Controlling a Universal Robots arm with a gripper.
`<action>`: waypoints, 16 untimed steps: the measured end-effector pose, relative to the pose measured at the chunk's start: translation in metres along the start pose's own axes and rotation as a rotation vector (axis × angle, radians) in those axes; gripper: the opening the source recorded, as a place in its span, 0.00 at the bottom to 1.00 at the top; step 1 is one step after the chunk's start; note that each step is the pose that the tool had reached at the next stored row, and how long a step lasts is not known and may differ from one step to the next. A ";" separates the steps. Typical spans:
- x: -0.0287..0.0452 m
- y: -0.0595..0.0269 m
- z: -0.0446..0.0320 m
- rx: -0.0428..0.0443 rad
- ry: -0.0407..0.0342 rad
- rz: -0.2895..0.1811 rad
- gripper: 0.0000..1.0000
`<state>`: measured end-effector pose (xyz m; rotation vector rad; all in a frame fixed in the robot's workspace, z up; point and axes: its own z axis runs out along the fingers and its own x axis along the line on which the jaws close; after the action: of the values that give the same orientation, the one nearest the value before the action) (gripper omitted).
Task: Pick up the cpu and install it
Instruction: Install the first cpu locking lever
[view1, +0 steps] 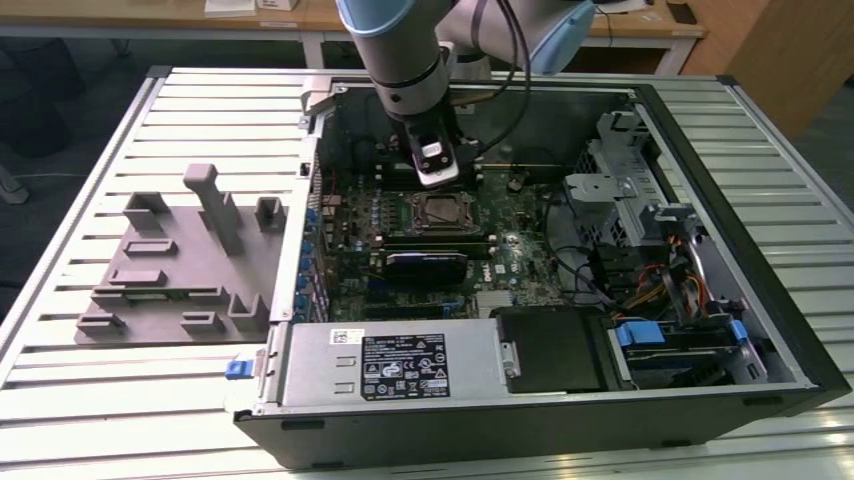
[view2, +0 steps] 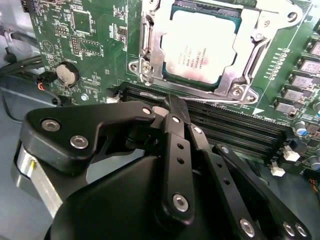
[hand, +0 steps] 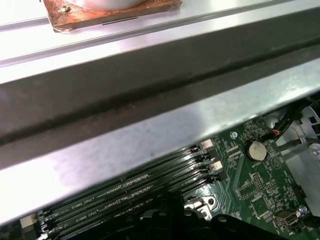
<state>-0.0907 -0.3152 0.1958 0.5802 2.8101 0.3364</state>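
The cpu (view2: 202, 47), a square chip with a silvery top plate, lies flat in the metal-framed socket (view2: 150, 45) on the green motherboard. In the exterior view the cpu (view1: 438, 211) sits in the middle of the open computer case. My gripper (view2: 162, 107) hangs just above the black memory slots (view2: 235, 127) beside the socket, its black fingers drawn together with nothing between them. Seen from the exterior view, the gripper (view1: 443, 180) is just behind the socket, apart from the cpu.
A grey plastic fixture tray (view1: 174, 260) lies on the slatted table at the exterior view's left. The case walls (hand: 150, 130), a power supply (view1: 387, 365), a drive cage (view1: 674, 345) and cables (view1: 627, 270) surround the motherboard. A coin battery (view2: 66, 74) sits near the slots.
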 end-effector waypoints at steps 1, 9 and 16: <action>-0.0004 0.0001 0.0005 0.0002 -0.0003 0.001 0.11; -0.0048 0.0014 0.0043 0.0025 -0.0037 0.013 0.11; -0.0096 0.0016 0.0073 0.0051 -0.0071 0.025 0.11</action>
<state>-0.0795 -0.3164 0.1912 0.6170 2.7998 0.3315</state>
